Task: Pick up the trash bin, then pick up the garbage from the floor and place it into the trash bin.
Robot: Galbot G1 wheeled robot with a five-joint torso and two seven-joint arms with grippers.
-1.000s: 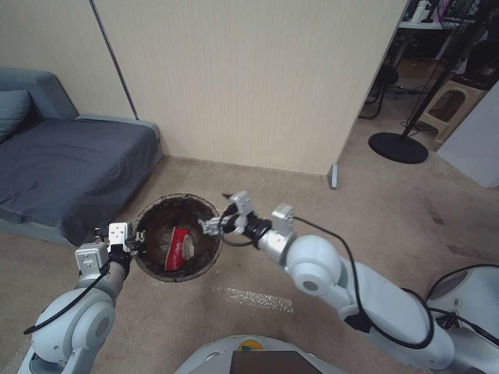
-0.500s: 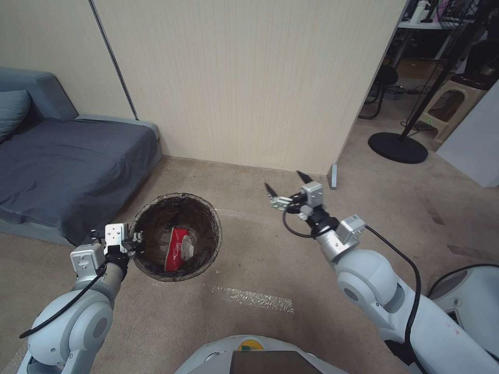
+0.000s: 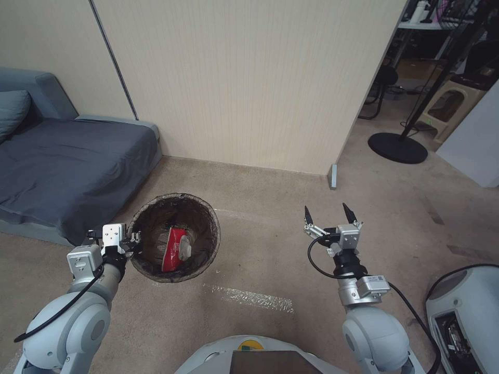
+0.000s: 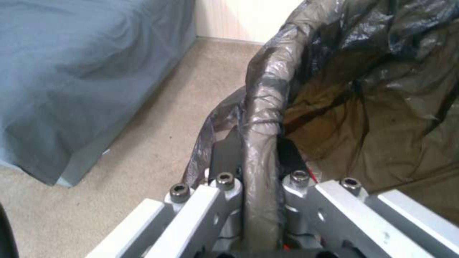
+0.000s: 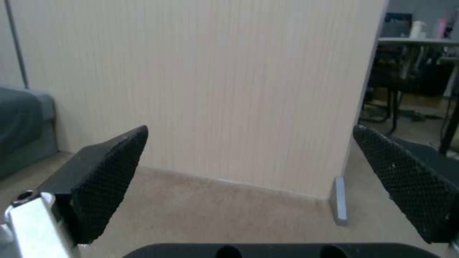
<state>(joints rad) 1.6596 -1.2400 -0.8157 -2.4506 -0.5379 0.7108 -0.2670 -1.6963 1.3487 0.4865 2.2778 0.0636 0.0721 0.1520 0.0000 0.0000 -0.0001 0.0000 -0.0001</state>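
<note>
Head view: we are looking at the bin [image 3: 174, 238], which is held up over the carpet [image 3: 270, 249] just in front of the sofa [image 3: 67, 166], its dark liner wrinkling around the rim. Inside it a red-and-white wrapper [image 3: 174, 249] is lying against the wall, with a pale wad tucked beside it. Our left tool [image 3: 134, 242] is gripping the left rim; in the left wrist view the liner-wrapped rim [image 4: 260, 143] is running straight between the clenched fingers [image 4: 225, 154], one outside and one inside the bin.

Our right tool [image 3: 327, 214] is hovering over bare carpet well to the right of the bin, fingers spread wide and carrying nothing; the right wrist view is showing both pads [image 5: 112, 172] apart, facing the wall [image 5: 215, 89].

We judge the step in hand to be finding the next piece of litter. To do it well, we are wanting the left tool keeping the bin level and its mouth facing up so the contents are not spilling, while the right tool is staying released for a fresh grasp.

What we are failing to make out: any more litter on the carpet, the bin's white body under the liner, and how far its base is being held off the carpet.
</note>
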